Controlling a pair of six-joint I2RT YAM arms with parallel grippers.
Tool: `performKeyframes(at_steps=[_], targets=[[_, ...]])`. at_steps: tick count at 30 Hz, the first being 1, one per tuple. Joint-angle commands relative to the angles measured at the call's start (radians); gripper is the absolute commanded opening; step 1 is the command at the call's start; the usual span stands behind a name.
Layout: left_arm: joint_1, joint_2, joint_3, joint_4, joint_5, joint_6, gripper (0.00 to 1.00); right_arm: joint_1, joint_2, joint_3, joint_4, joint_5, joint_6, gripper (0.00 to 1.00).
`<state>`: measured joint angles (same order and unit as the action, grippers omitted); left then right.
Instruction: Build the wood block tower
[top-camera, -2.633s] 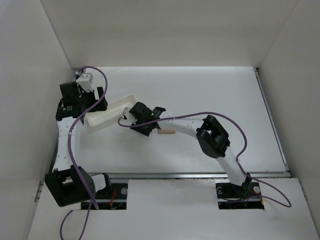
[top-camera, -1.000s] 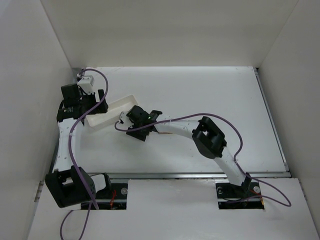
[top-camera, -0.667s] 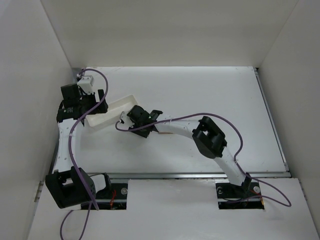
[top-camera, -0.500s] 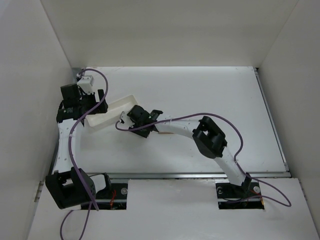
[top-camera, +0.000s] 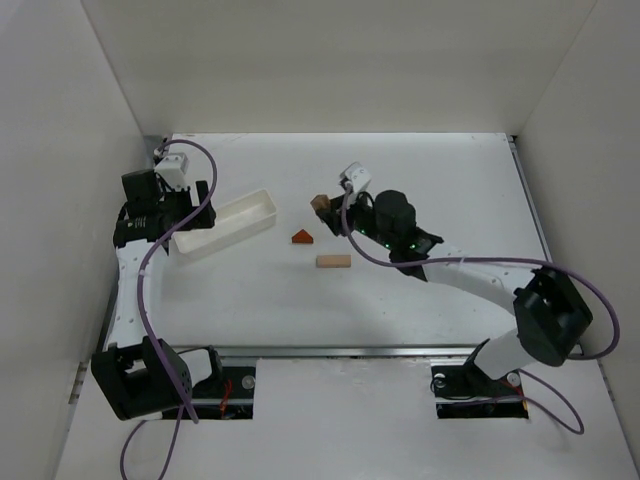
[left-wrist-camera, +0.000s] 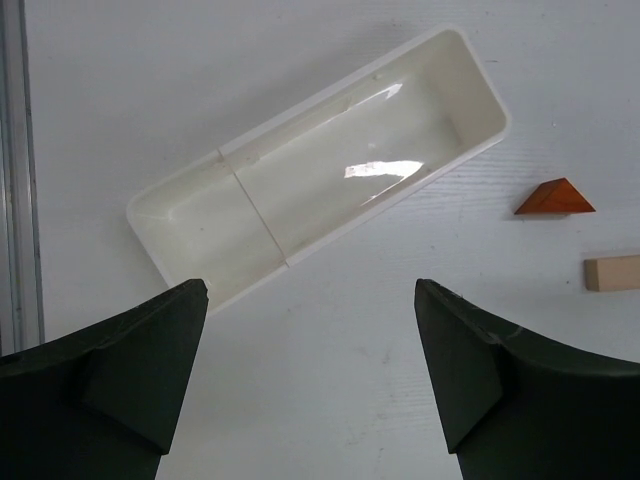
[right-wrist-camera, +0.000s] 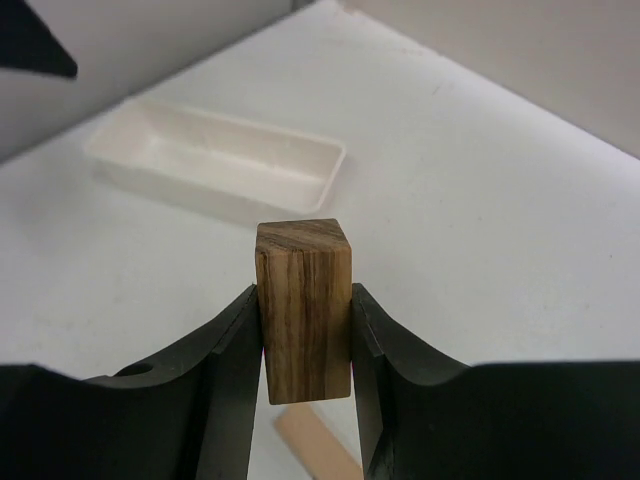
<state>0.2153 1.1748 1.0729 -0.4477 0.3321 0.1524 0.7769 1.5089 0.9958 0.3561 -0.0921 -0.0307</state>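
Note:
A dark striped wooden block (right-wrist-camera: 303, 310) stands upright between my right gripper's (right-wrist-camera: 304, 335) fingers, which are shut on its two sides. Seen from above, that gripper (top-camera: 331, 211) holds the block (top-camera: 320, 204) well above the table, right of the tray. A reddish-brown triangular piece (top-camera: 302, 237) lies close in front of it, and a pale tan bar (top-camera: 334, 261) lies flat a little nearer. Both also show in the left wrist view, the triangular piece (left-wrist-camera: 555, 197) and the bar (left-wrist-camera: 612, 272) at the right edge. My left gripper (left-wrist-camera: 308, 305) hangs open and holds nothing above the tray's near end.
A long white plastic tray (top-camera: 257, 205) lies at an angle at the left with nothing in it; it also shows as the tray (left-wrist-camera: 470, 55) and the tray (right-wrist-camera: 120, 138) in the wrist views. White walls close in the table on three sides. A metal rail runs along the left edge.
My right arm has swung from the tray's right end out to the right, its gripper shut on the dark block. The triangular piece and tan bar are now uncovered. The left arm is still.

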Motion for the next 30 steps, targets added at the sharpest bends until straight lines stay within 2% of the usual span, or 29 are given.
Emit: performKeyframes(at_steps=[1, 3, 4, 7, 10, 13, 15, 17, 18, 20, 21, 22, 26, 30], targets=[[-0.001, -0.029, -0.005, 0.007, -0.001, 0.003, 0.83, -0.021, 0.017, -0.117, 0.4, 0.0, 0.184, 0.0], [-0.001, -0.029, 0.005, 0.007, 0.012, 0.003, 0.83, -0.031, 0.026, -0.169, 0.511, -0.012, 0.285, 0.0], [-0.001, -0.02, 0.005, -0.002, 0.021, 0.003, 0.83, -0.044, 0.027, -0.23, 0.664, -0.024, 0.311, 0.0], [-0.001, -0.01, 0.027, -0.031, 0.077, 0.016, 0.83, -0.073, 0.074, -0.285, 0.87, -0.099, 0.383, 0.0], [-0.057, -0.024, 0.074, -0.065, 0.184, 0.134, 0.83, -0.097, 0.083, -0.309, 0.912, -0.167, 0.428, 0.0], [-0.203, -0.033, 0.131, -0.132, 0.263, 0.283, 0.86, -0.128, 0.095, -0.309, 0.966, -0.285, 0.483, 0.0], [-0.345, -0.023, 0.189, -0.172, 0.337, 0.355, 0.91, -0.154, 0.106, -0.309, 1.015, -0.361, 0.511, 0.0], [-0.442, -0.001, 0.241, -0.184, 0.37, 0.42, 0.93, -0.163, 0.117, -0.309, 1.024, -0.399, 0.521, 0.0], [-0.533, 0.046, 0.269, -0.228, 0.37, 0.444, 0.94, -0.163, 0.117, -0.309, 1.003, -0.409, 0.522, 0.0], [-0.64, 0.109, 0.333, -0.279, 0.334, 0.508, 0.94, -0.163, 0.117, -0.309, 0.977, -0.409, 0.512, 0.0], [-0.739, 0.164, 0.395, -0.323, 0.277, 0.535, 0.94, -0.163, 0.106, -0.309, 0.968, -0.409, 0.5, 0.0], [-0.776, 0.187, 0.422, -0.342, 0.262, 0.562, 0.94, -0.163, 0.106, -0.3, 0.937, -0.409, 0.488, 0.0], [-0.797, 0.258, 0.528, -0.382, 0.295, 0.65, 0.94, -0.163, 0.054, -0.299, 0.848, -0.408, 0.404, 0.0], [-0.774, 0.258, 0.555, -0.393, 0.323, 0.785, 0.94, -0.163, -0.01, -0.322, 0.779, -0.423, 0.336, 0.0]])
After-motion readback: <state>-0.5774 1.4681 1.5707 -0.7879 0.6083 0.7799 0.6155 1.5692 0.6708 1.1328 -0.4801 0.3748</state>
